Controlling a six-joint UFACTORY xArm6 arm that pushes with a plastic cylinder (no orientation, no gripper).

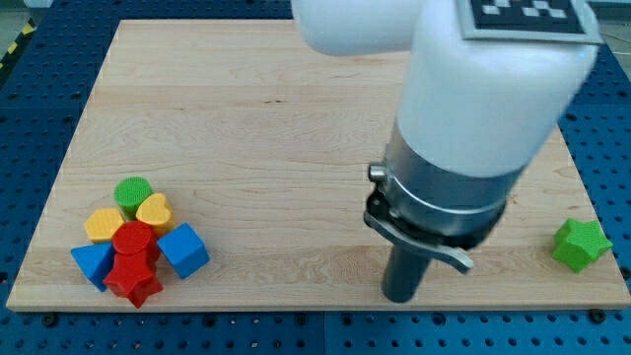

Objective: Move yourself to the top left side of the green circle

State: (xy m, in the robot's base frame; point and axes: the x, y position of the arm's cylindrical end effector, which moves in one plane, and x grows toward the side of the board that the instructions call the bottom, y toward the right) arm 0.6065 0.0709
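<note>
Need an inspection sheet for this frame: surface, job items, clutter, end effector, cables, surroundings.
Surface: wooden board, no damage seen.
Job's things: green circle at the top of a block cluster, the view's bottom left.
Clutter: yellow heart, yellow block, red cylinder, red star, blue cube, blue block, all packed together; green star alone at the view's right.
End effector: my tip near the bottom edge, far right of the cluster, touching no block.
Cables: nothing seen.
Surroundings: blue perforated table.
</note>
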